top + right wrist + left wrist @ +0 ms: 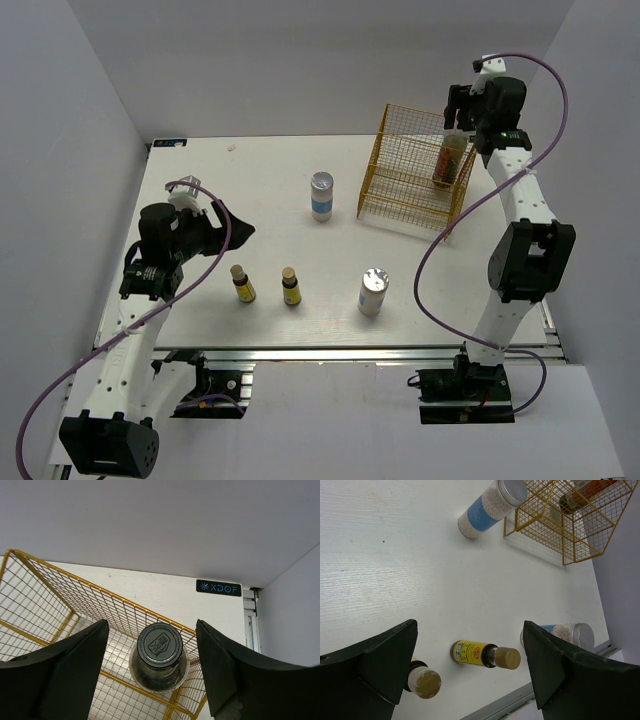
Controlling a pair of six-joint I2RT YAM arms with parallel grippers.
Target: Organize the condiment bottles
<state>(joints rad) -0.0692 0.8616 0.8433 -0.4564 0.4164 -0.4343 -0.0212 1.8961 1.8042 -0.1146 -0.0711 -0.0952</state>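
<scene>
Right claw (pixel 151 627) hangs spread wide over the amber bottle (pixel 159 650), arm stretched far forward

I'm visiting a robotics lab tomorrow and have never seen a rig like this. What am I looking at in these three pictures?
These are two robot arms bolted to the near edge of a white table. The wide picture comes from a camera above and behind them. The other two come from a camera on each wrist, so the dark shapes at the sides are that arm's own fingers.

The left claw hangs open above the table and holds nothing. The right claw is open on either side of a tall amber black-capped bottle, with gaps between fingers and cap. That bottle stands inside a yellow wire rack.

On the table stand a tiny brown tan-capped bottle, a second tiny brown bottle, a blue-banded white cylinder and a white silver-topped cylinder.
</scene>
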